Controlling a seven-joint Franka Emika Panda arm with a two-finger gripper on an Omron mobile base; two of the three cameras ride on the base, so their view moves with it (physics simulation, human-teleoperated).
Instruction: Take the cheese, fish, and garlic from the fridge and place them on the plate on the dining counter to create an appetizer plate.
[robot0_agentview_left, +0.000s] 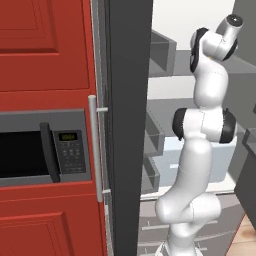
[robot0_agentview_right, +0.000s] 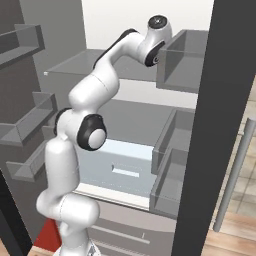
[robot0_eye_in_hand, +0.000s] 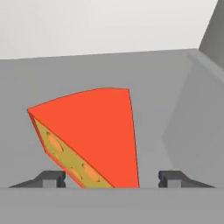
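Note:
The cheese, an orange-red wedge with a yellow holed face, lies on a pale grey shelf of the fridge in the hand view. My gripper is open and straddles the wedge. The left fingertip sits at the wedge's edge, and the right fingertip stands a little apart from it. From the base views my arm reaches up into the open fridge at the upper shelf. The fish, garlic, plate and dining counter are out of view.
A grey microwave sits in red cabinets left of the fridge, beside a long metal handle. Door bins line both sides of the fridge opening. A pale drawer lies below the lower shelf.

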